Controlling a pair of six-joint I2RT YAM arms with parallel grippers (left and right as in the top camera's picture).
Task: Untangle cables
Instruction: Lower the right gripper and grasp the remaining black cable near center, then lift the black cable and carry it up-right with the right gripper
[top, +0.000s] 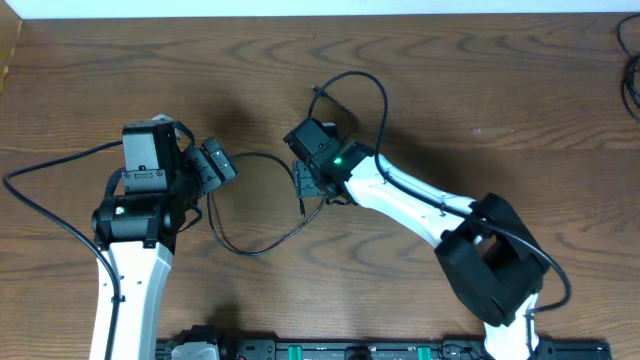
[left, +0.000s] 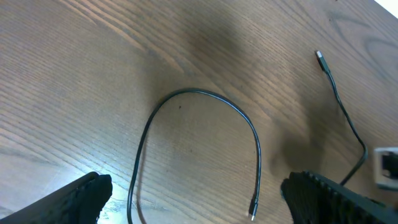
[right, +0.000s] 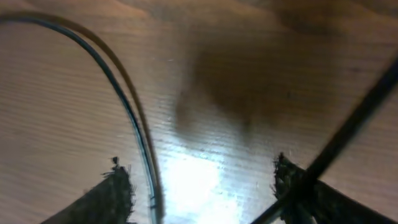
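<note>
Overhead, the black cable (top: 250, 250) sags in a loop between the two arms. One side rises toward the left pincer (top: 218, 165). The other ends right under the right pincer (top: 308, 185), which I judge the nearer one for a grab. The cable's other end arcs away behind the right pincer.

From the left wrist, the left pincer (left: 198, 186) is spread wide with nothing in it. The black cable (left: 205, 93) arches just ahead, both legs running back between the fingers, its plug (left: 252, 214) at the end of one leg. The other end (left: 343, 109) lies off to one side, clear of the arch. Overhead, that stretch shows beyond the right pincer.

From the right wrist, blurred, the right pincer (right: 199, 186) is spread. A cable strand (right: 127, 106) runs lengthwise just inside one finger, unpinched. Another strand (right: 351, 121) crosses the other finger, and I cannot tell whether it touches.
</note>
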